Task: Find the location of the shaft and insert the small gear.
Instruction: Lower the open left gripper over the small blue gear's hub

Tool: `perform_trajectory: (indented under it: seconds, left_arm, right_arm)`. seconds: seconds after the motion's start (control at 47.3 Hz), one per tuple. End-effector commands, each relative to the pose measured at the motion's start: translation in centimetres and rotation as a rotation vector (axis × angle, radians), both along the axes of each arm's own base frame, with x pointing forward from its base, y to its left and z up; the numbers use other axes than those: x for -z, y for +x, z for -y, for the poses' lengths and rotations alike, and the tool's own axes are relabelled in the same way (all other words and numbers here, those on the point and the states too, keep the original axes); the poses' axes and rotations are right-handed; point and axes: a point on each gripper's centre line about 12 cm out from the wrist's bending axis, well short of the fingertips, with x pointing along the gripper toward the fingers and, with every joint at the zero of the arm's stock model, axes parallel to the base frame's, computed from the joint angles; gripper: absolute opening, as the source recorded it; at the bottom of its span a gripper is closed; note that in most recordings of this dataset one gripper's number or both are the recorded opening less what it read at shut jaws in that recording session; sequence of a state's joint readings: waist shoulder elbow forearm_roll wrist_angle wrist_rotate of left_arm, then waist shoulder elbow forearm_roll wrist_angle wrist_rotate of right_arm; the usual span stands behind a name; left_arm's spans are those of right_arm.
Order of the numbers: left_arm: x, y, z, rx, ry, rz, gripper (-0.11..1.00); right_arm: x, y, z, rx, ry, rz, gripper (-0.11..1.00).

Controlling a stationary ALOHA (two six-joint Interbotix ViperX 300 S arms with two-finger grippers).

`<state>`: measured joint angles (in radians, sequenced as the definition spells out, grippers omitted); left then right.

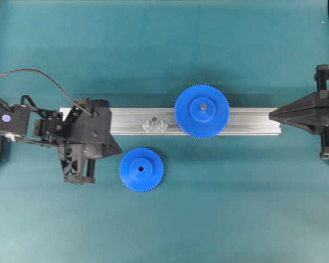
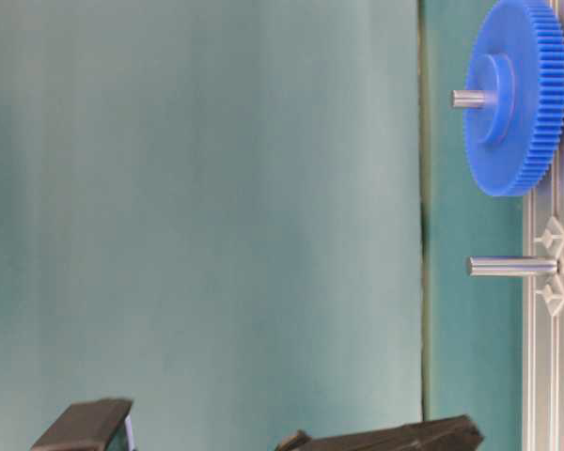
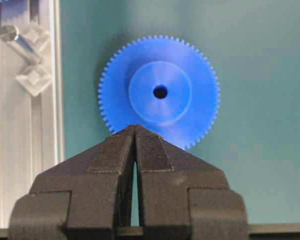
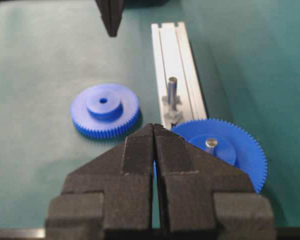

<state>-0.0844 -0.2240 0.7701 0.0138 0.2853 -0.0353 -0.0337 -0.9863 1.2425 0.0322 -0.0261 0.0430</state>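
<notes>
the left gripper (image 3: 135,129) hung pinched together and empty, its tips just short of the small gear (image 3: 159,92), which lay flat on the teal table (image 1: 219,208) beside the aluminium rail (image 1: 247,121). on the rail the shaft (image 1: 153,119) stood bare, the large gear (image 1: 201,111) farther along. the right gripper (image 4: 154,128) was also pinched together, empty.

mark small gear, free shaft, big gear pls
small gear (image 1: 141,169), overhead view, hub beside the hole.
shaft (image 4: 172,91), right wrist view, mid-pin.
large gear (image 1: 202,111), overhead view, raised hub.
</notes>
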Motion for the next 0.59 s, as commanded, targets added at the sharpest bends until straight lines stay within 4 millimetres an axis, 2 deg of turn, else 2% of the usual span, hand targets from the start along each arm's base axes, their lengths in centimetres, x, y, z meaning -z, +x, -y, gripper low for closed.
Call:
perform_trajectory:
  seconds: [0.0, 0.571]
  left_arm:
    - [-0.8, 0.9, 0.3, 0.008, 0.000, 0.017, -0.01]
    - [0.5, 3.8, 0.9, 0.016, 0.010, -0.085, -0.01]
  right_arm:
    - [-0.3, 0.2, 0.0, 0.004, 0.012, 0.003, -0.02]
    - [0.7, -0.1, 0.0, 0.004, 0.017, -0.061, -0.02]
